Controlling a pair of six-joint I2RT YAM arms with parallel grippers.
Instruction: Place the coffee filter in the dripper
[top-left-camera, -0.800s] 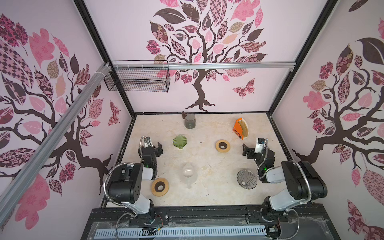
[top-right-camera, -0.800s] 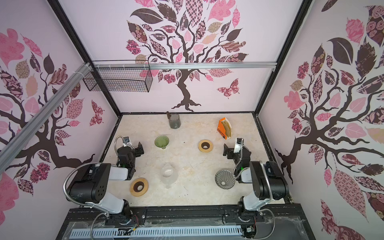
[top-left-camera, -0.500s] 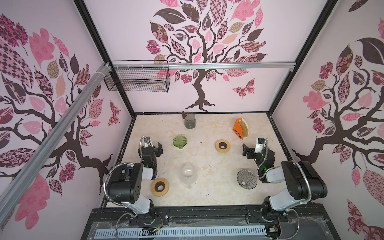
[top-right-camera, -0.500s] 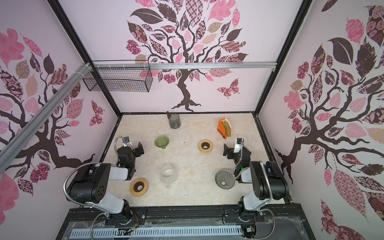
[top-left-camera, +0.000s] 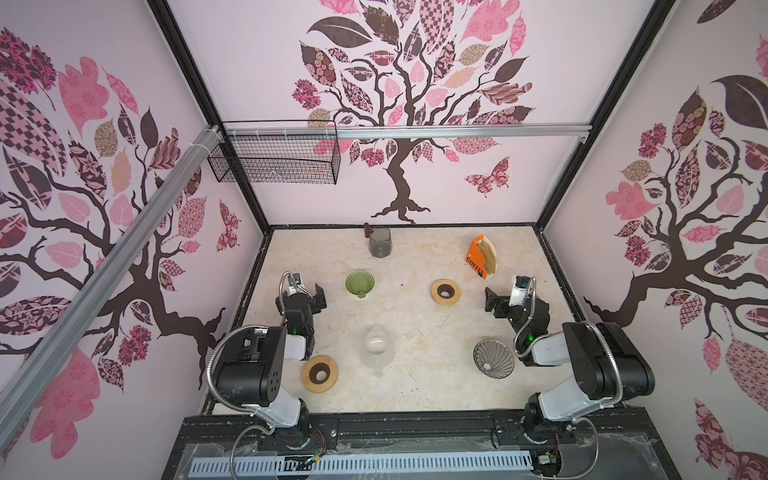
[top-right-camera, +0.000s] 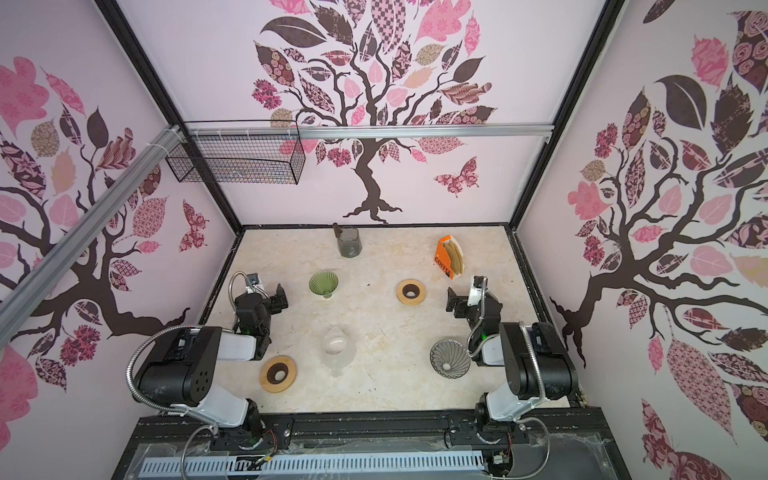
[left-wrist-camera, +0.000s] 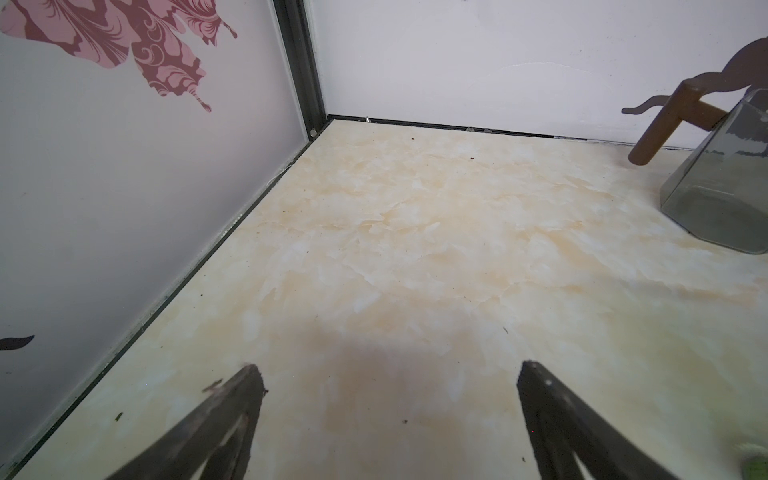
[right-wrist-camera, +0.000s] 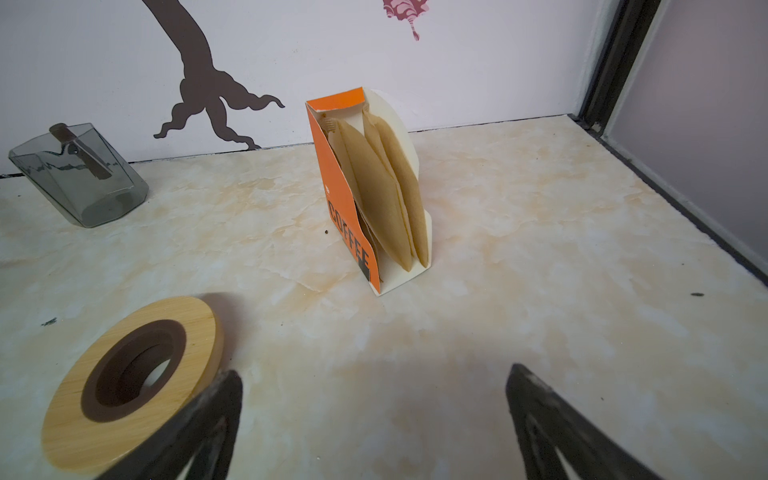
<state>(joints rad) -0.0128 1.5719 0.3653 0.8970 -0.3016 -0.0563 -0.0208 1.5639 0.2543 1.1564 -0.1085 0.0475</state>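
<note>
Tan paper coffee filters (right-wrist-camera: 386, 195) stand upright in an orange box (top-left-camera: 478, 257) (top-right-camera: 444, 259) at the back right. A green ribbed dripper (top-left-camera: 360, 283) (top-right-camera: 323, 283) sits left of centre. A grey ribbed dripper (top-left-camera: 493, 358) (top-right-camera: 449, 358) lies near the front right. My left gripper (top-left-camera: 318, 297) (top-right-camera: 281, 298) (left-wrist-camera: 388, 374) hovers open over bare table, left of the green dripper. My right gripper (top-left-camera: 492, 299) (top-right-camera: 455, 303) (right-wrist-camera: 372, 378) is open and empty, facing the filter box from a short distance.
A wooden ring (top-left-camera: 445, 292) (right-wrist-camera: 133, 374) lies just left of the right gripper, and another ring (top-left-camera: 319, 374) at front left. A clear glass vessel (top-left-camera: 378, 347) stands mid-table. A grey glass jug with wooden handle (top-left-camera: 380, 242) (left-wrist-camera: 723, 183) is at the back wall.
</note>
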